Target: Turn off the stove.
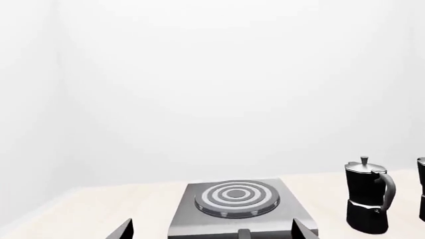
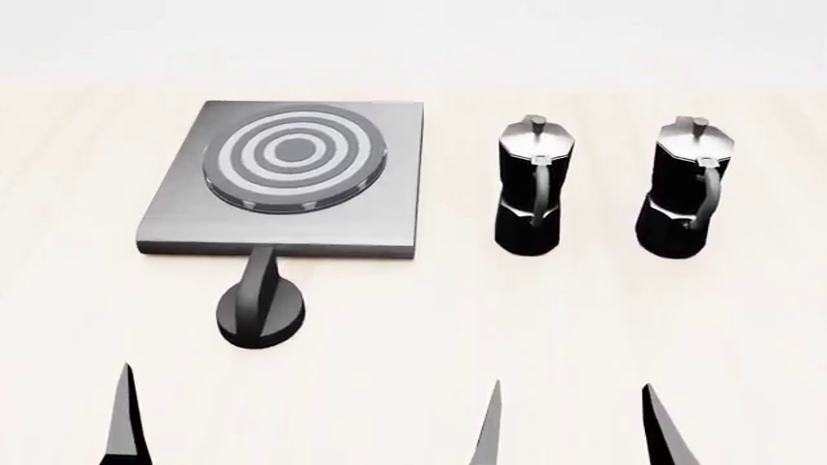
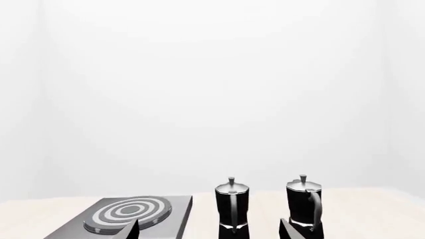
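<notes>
The stove (image 2: 290, 184), a flat grey metal plate with concentric burner rings, lies on the pale table at the left. Its black round knob (image 2: 262, 308) with a raised ridge sits just in front of it. In the left wrist view the stove (image 1: 189, 216) is straight ahead and the knob's top (image 1: 244, 234) shows low between the fingers. My left gripper (image 1: 212, 231) is open and empty, short of the knob; only one fingertip (image 2: 126, 417) shows in the head view. My right gripper (image 2: 575, 426) is open and empty, in front of the pots.
Two black-and-silver moka pots (image 2: 530, 189) (image 2: 685, 189) stand upright right of the stove. They also show in the right wrist view (image 3: 232, 206) (image 3: 304, 204), with the stove (image 3: 126, 214) to their side. One pot (image 1: 367, 199) and part of the other show in the left wrist view.
</notes>
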Controlling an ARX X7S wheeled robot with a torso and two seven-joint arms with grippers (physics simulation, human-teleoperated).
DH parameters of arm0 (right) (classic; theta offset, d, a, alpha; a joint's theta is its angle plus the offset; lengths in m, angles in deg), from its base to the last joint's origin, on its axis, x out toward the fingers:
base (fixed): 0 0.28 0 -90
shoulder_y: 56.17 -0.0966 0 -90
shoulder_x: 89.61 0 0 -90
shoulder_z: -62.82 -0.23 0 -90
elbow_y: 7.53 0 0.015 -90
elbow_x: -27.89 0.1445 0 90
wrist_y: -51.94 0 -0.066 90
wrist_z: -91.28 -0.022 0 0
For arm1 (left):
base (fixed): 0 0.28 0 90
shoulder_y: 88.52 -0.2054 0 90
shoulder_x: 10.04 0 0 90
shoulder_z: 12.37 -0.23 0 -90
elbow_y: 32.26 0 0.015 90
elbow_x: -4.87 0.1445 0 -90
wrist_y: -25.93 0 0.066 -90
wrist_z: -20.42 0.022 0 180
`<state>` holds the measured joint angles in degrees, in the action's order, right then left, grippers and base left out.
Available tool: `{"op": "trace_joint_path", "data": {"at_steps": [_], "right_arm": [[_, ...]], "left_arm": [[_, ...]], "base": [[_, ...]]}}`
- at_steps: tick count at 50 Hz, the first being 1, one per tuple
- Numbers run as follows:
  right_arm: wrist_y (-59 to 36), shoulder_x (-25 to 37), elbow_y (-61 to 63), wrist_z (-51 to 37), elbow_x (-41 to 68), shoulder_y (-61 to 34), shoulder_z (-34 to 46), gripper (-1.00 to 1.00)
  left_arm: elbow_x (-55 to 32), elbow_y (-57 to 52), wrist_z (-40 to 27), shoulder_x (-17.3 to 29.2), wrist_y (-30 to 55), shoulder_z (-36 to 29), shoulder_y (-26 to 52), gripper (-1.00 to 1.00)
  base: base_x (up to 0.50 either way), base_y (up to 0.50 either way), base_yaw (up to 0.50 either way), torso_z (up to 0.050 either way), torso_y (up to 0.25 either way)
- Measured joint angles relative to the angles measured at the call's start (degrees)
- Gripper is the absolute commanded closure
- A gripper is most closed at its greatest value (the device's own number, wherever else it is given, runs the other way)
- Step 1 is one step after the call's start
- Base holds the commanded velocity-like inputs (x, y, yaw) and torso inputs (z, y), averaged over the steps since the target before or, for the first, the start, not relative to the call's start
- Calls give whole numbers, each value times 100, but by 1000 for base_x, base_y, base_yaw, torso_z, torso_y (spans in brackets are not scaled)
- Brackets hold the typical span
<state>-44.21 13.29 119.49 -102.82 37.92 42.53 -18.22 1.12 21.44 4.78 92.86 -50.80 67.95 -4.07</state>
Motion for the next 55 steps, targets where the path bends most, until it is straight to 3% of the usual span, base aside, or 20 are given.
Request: {"op": "trace_joint_path", "data": {"at_steps": [55], "right_arm": [[53, 171, -77, -175, 103, -45, 151, -100]], "left_arm": [[-150, 85, -237, 216, -44, -171, 53, -100]], "base": [[148, 0, 0, 0, 0]]}}
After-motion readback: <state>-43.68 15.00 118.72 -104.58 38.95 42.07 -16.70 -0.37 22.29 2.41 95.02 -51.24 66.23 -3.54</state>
